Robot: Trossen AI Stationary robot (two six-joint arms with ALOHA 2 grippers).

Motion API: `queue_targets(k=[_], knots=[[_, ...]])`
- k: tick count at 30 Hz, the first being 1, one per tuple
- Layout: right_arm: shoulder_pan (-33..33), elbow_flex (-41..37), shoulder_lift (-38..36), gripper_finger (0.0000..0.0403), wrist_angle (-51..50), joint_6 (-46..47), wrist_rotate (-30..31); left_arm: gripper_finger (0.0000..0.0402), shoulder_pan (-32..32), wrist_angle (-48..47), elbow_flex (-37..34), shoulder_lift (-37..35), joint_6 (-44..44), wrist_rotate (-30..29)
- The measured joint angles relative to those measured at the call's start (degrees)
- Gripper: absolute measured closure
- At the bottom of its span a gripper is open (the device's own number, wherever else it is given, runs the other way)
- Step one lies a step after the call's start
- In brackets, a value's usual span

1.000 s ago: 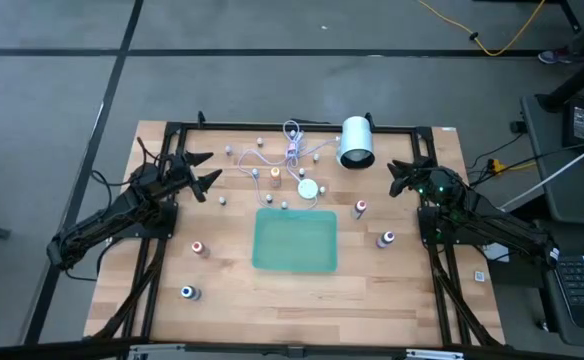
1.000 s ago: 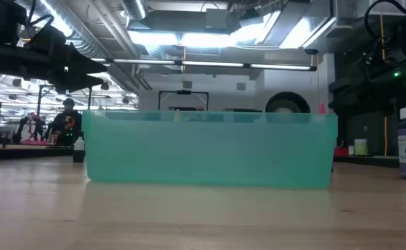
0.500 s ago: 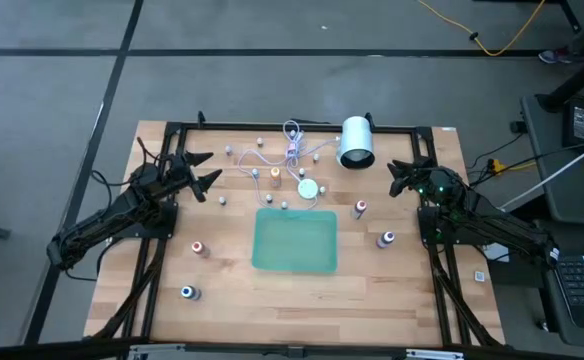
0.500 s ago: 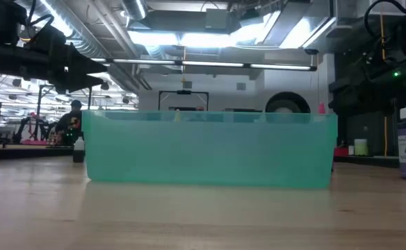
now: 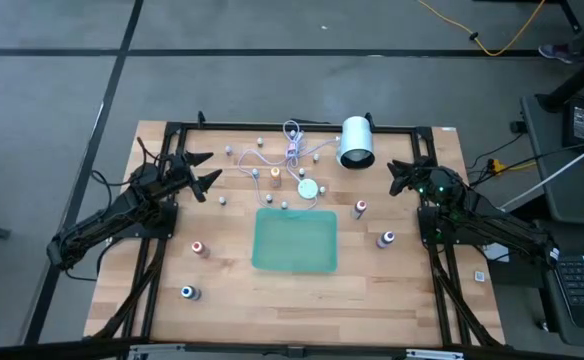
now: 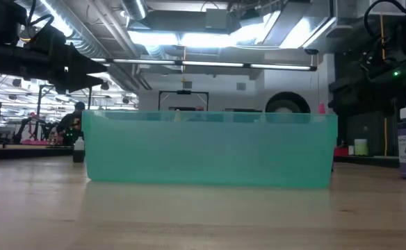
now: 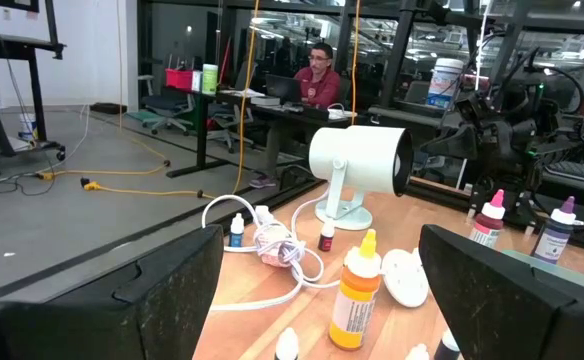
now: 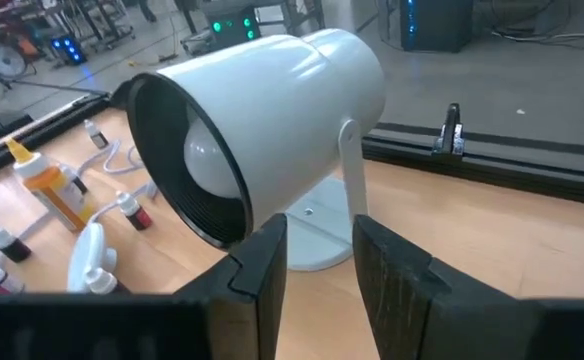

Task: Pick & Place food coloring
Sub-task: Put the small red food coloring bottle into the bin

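From above, bottles point(image 5: 200, 248) stand upright around the empty tray point(image 5: 294, 241), the left fingers point(image 5: 203, 172) apart at ten o'clock; the right wrist view shows its fingers point(image 8: 317, 262) nearly together, nothing between, facing the lamp point(image 8: 262, 130).

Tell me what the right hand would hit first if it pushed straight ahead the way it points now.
Most likely the large white lamp-like cylinder: it sits directly ahead of the right hand, whose fingers stand close together, holding nothing. Depth is unclear, but nothing shows between them.
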Motion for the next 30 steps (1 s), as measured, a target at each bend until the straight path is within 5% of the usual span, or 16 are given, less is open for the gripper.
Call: queue_targets(k=[11, 22, 30], knots=[[-0.01, 0.0, 0.02, 0.0276, 0.87, 2.58, -2.76, 0.0068, -0.01, -0.01, 0.01, -0.01, 0.0, 0.0], [0.14, 0.55, 0.04, 0.0147, 11.54, 4.85, -17.1, 0.0068, 0.0, 0.0, -0.01, -0.01, 0.0, 0.0], [0.14, 13.41, 7.04, 0.0131, 11.56, -4.06, -17.16, 0.0068, 0.01, 0.0, 0.01, -0.01, 0.0, 0.0]])
